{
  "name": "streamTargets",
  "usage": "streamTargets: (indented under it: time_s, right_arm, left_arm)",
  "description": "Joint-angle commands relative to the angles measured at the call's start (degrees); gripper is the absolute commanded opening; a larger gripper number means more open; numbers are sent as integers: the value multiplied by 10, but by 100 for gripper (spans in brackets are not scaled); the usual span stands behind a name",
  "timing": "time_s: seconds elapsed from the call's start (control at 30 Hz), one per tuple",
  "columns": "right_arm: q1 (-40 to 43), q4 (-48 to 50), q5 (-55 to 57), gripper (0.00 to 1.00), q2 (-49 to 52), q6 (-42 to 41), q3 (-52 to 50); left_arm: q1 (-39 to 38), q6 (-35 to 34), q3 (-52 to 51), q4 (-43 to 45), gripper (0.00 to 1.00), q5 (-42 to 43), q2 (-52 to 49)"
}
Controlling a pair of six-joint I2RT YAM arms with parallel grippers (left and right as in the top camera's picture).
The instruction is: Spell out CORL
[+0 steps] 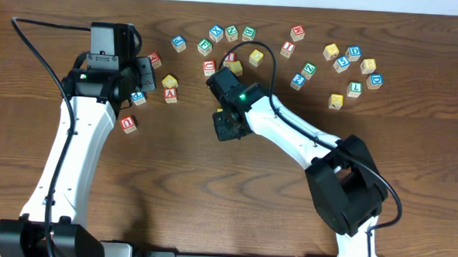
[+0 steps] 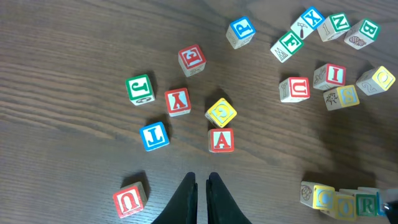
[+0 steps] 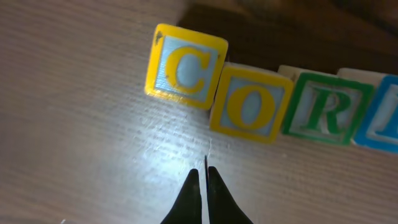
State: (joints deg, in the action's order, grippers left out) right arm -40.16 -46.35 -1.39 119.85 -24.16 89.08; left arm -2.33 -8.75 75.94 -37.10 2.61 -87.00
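CORL cubes [image 3: 249, 106]: four in one row.

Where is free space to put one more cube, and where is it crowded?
The table is bare between the left arm and the right arm, below the red U cube. Another free patch lies below the lone yellow cube at right. The far strip around the blue X cube is crowded.
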Motion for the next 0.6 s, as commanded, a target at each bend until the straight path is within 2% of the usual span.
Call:
streamTargets:
  time_s: [0.0, 0.57]
  right_arm:
    - [-4, 6, 14, 1, 29, -12, -1]
    - [0, 29, 45, 1, 35, -16, -1]
  left_arm:
    - [1, 7, 2, -2, 8, -7, -3]
    - [1, 7, 2, -4, 8, -7, -3]
